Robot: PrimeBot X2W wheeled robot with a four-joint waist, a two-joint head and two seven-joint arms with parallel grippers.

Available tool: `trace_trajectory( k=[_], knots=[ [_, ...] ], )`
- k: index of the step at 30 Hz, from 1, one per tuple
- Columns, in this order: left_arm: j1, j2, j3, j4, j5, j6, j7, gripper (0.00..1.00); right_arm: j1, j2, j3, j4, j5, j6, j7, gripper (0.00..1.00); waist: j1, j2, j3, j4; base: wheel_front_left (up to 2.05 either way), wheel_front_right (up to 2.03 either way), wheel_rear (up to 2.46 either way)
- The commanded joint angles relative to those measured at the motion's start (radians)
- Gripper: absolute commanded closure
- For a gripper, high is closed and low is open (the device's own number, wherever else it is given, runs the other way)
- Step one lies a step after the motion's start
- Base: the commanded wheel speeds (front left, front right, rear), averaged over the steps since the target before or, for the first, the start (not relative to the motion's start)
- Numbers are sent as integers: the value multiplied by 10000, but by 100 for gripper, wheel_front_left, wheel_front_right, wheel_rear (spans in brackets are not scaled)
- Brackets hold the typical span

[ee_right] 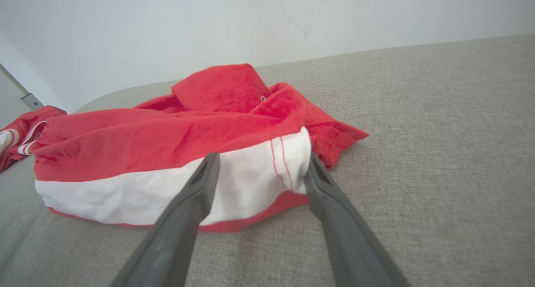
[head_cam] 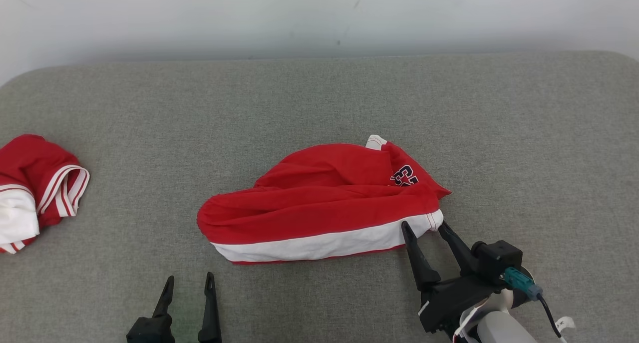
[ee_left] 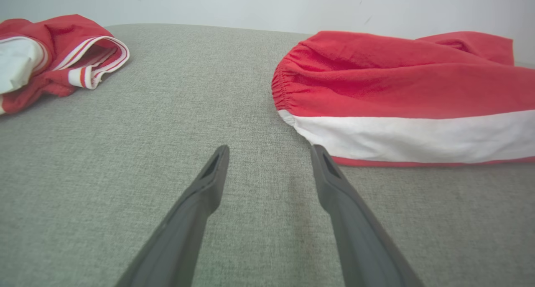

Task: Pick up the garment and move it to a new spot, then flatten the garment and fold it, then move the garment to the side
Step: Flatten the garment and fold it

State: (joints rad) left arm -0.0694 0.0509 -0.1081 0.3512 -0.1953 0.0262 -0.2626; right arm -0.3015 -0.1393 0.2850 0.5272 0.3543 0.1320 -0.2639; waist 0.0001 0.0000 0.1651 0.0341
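the right gripper (head_cam: 423,227), fingers spread wide, straddles the white-banded corner of the red garment (head_cam: 319,203) lying mid-way across the grey padded surface (head_cam: 319,98). the left gripper (head_cam: 189,278), likewise spread and empty, sits near its gathered end. dark lettering (head_cam: 403,175) is half lost in a fold.

Both arms low, near the body. The left gripper (head_cam: 189,279) points straight ahead, fingers spread wide, nothing between them. The right gripper (head_cam: 423,224) reaches further forward, angled toward its partner's side, fingers spread equally wide, clamping nothing. Behind it, the pale right forearm (head_cam: 499,328); a teal plug (head_cam: 519,279) at the wrist, dark cable (head_cam: 549,315) trailing.
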Motion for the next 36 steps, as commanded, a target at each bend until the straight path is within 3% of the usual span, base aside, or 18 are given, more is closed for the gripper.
trace_trajectory(
  k=[1, 36],
  knots=[
    [-67, -8, 5, -6, -128, -13, -34, 0, 167, -53, 31, -63, 63, -24, -5, 0, -1, 0, 0, -9, 0, 0, 0],
    [-79, -10, 30, 236, -154, -46, -34, 0, 330, -442, 470, -702, 779, -24, -5, 0, -1, 0, -11, -91, 0, 0, 0]
  ],
)
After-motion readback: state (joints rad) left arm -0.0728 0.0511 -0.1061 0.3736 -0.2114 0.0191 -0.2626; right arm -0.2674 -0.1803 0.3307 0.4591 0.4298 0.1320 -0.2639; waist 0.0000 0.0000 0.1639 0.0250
